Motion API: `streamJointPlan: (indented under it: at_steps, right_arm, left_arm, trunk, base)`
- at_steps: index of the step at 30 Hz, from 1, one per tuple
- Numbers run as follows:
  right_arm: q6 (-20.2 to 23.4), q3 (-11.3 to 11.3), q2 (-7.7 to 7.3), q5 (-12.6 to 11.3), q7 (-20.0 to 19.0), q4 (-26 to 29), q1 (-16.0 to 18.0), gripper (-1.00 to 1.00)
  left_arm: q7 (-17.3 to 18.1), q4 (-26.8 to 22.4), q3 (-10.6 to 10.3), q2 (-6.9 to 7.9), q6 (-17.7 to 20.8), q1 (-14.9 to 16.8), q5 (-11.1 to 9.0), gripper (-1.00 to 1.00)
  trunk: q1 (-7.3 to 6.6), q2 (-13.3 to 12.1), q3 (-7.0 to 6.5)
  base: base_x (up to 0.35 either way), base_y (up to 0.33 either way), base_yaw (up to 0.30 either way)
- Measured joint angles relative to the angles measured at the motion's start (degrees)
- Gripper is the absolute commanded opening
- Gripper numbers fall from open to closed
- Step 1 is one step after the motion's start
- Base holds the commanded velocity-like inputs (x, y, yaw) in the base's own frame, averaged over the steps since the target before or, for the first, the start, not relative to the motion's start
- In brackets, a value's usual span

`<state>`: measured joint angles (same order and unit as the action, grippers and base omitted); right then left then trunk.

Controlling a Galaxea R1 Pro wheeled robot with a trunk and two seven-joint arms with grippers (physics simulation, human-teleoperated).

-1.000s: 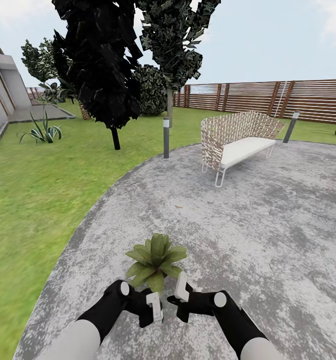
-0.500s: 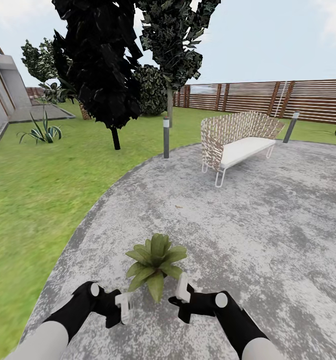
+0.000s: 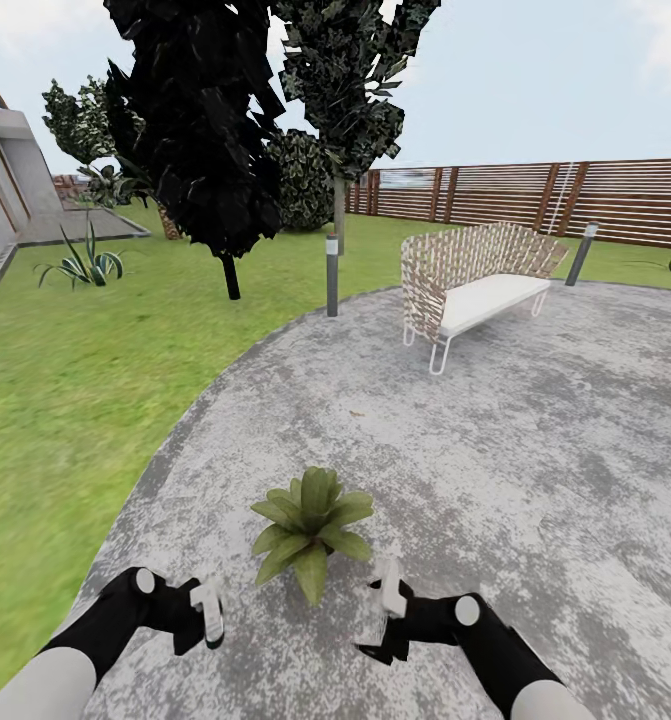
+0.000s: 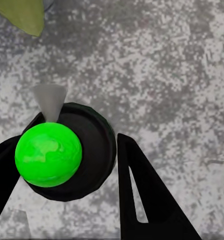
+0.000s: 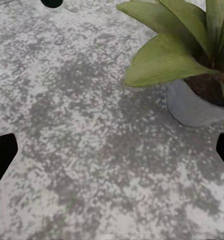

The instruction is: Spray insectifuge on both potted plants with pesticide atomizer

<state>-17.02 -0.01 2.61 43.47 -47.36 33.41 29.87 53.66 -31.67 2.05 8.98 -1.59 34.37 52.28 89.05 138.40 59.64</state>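
Observation:
Seen from above in the left wrist view, the pesticide atomizer has a dark round body, a bright green cap and a grey nozzle. My left gripper is shut on it, its black fingers against both sides. In the head view the left gripper hangs low over the stone patio, left of a potted plant. My right gripper is open just right of that plant. The right wrist view shows the plant's broad leaves and grey pot close ahead, at the upper right, beyond the spread fingertips.
The round grey patio borders lawn on the left. A wicker bench stands at the far right, a grey lamp post at the patio edge. Dark trees, a spiky agave and a slatted fence lie beyond.
My left gripper has swung to the left, away from the potted plant. The right gripper has shifted slightly right and down. The view itself has not moved.

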Motion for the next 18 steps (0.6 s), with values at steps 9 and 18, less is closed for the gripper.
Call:
streamJointPlan:
  at_steps: [9, 18]
  right_arm:
    - [-0.57, -27.7, -14.12, -2.43, 24.8, -16.68, -3.06, 1.0]
    - [-6.61, -28.52, -8.58, -20.43, 53.65, -28.12, -4.87, 1.0]
  left_arm:
    - [-0.24, -0.01, 9.29, -0.14, 15.03, 0.25, 0.75, -1.0]
    - [11.67, -0.95, 2.67, -1.17, 34.3, 3.49, 9.72, -1.0]
  trunk:
    - [0.0, 0.0, 0.01]
    - [-0.02, 0.0, 0.0]
  base:
    - [0.0, 0.0, 0.0]
    - [0.067, 0.016, 0.0]
